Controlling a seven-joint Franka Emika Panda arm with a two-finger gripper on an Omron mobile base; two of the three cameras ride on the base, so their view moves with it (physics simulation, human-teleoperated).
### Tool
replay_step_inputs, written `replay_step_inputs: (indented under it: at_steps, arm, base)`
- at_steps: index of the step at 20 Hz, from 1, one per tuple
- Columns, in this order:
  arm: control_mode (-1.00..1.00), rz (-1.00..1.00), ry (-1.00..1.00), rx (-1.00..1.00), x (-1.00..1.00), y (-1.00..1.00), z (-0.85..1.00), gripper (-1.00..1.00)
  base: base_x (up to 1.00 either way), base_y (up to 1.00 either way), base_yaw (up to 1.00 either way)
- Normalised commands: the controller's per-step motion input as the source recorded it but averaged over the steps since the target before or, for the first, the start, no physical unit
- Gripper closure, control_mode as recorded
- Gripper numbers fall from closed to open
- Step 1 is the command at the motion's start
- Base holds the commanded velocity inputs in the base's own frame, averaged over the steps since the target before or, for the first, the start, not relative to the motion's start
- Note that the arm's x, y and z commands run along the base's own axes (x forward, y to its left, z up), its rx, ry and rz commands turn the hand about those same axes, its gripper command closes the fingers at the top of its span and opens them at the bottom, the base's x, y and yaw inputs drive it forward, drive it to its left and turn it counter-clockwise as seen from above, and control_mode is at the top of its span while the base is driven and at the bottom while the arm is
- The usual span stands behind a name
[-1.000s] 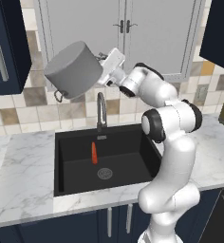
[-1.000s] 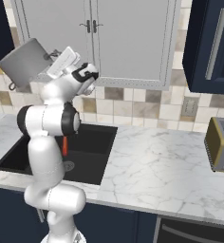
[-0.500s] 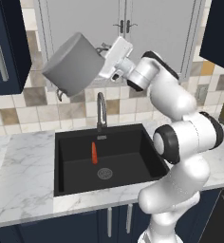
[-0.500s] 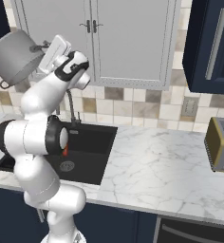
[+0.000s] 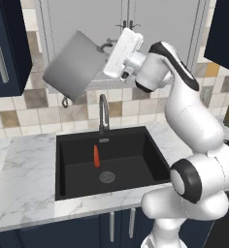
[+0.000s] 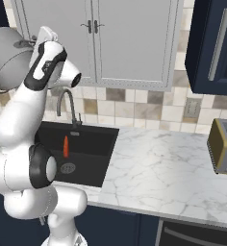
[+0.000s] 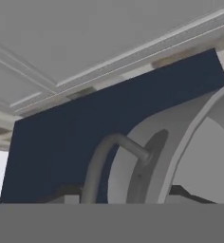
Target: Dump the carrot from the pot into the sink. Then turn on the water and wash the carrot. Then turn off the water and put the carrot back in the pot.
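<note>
Pot (image 5: 73,65) rides higher and farther left than a second ago, hoisted in front of the pale upper cabinet (image 5: 165,29) while the arm stretches taller over the sink (image 5: 131,155). The claw (image 5: 108,54) pinches the pot at its rim beside one loop handle (image 7: 109,159), the hand view looking along the curved metal wall and that handle; the fingertips themselves are hidden, but the pot hangs from the hand alone. The pot is tipped well over, its flat base facing up and to the left, its mouth turned toward the hand and the wall, a second small handle dangling at its lower edge. Down in the black basin the carrot (image 5: 96,155) lies in the same spot as before, on the floor of the sink just behind the round drain (image 5: 107,177) and in front of the faucet (image 5: 103,112). Its long axis runs front to back, the slim tip aimed at the faucet and the thicker end toward the drain. A toaster (image 6: 222,146) sits on the marble counter (image 6: 163,168) far to the right.
</note>
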Motion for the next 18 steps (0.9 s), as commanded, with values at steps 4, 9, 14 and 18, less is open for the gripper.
replay_step_inputs:
  at_steps: [4,9,14,18]
  arm:
    - [-1.00,-0.21,0.07,-0.24,-0.56,-0.15,0.45,1.00]
    - [-1.00,-0.22,0.09,-0.34,-0.43,-0.26,0.42,1.00]
    - [-1.00,-0.22,0.11,-0.41,-0.28,-0.39,0.31,1.00]
    - [-1.00,-0.20,0.14,-0.42,-0.19,-0.48,0.27,1.00]
  base:
    - [0.00,0.00,0.00]
    - [0.00,0.00,0.00]
    - [0.00,0.00,0.00]
    - [0.00,0.00,0.00]
